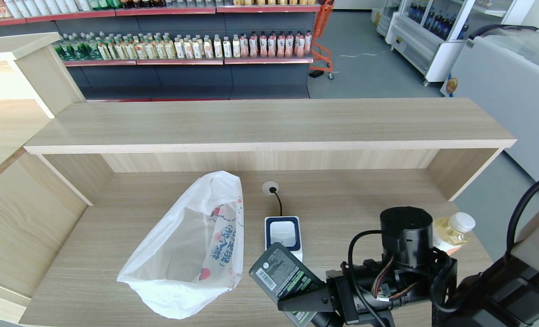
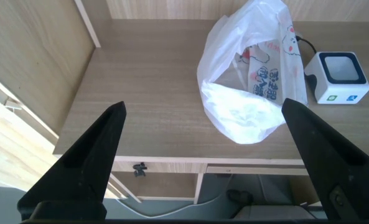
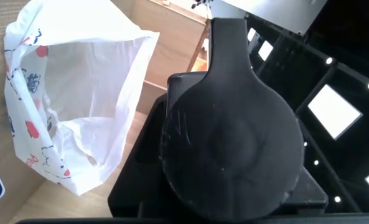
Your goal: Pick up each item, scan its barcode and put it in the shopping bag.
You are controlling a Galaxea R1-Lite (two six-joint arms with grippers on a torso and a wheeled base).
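A white plastic shopping bag [image 1: 183,254] lies open on the wooden counter, also seen at bag [image 2: 246,81] and bag [image 3: 78,106]. Just right of it stands the small white barcode scanner [image 1: 283,232], cabled to the back. My right gripper [image 1: 306,303] is shut on a dark flat pack [image 1: 281,272] with a green label and a barcode, held tilted just in front of the scanner. The dark pack [image 3: 228,143] looms close in the right wrist view. My left gripper [image 2: 203,168] hangs open and empty above the counter's front edge, left of the bag.
A clear bottle of yellow drink with a white cap [image 1: 453,230] stands on the counter at the far right, behind my right arm. A raised wooden ledge [image 1: 269,122] borders the back, and side walls [image 1: 19,218] close in the counter.
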